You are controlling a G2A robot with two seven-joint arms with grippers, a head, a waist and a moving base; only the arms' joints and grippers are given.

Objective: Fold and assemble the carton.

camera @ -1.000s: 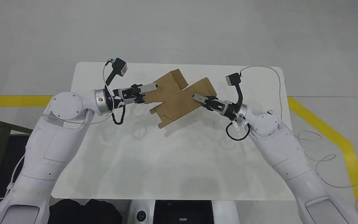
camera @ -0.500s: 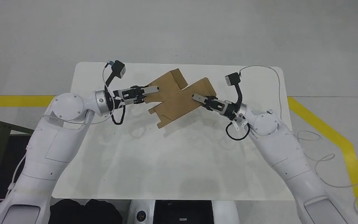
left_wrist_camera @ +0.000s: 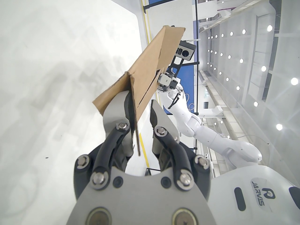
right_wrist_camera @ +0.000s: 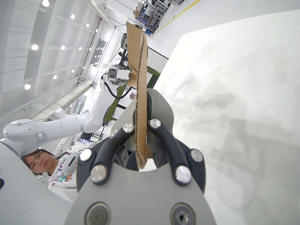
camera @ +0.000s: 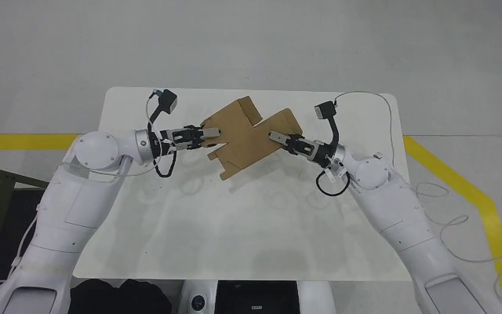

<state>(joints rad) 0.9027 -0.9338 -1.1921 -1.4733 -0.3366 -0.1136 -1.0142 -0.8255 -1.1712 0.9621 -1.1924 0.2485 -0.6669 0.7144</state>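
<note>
The left gripper (camera: 210, 132) has been shifted slightly downframe, fingers parted astride a flap of the flat cardboard carton (camera: 251, 140), held upper centre above the white table (camera: 235, 235); the opposite edge is clamped by the right gripper (camera: 274, 137).

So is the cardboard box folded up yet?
No. The carton is flat, not box-shaped, a thin sheet edge-on in the right claw.

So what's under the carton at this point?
The carton appears held off the table, gripped by the right end effector. The wrist views show bare tabletop beneath it, with nothing lying there. From above, the cardboard covers that patch.
</note>
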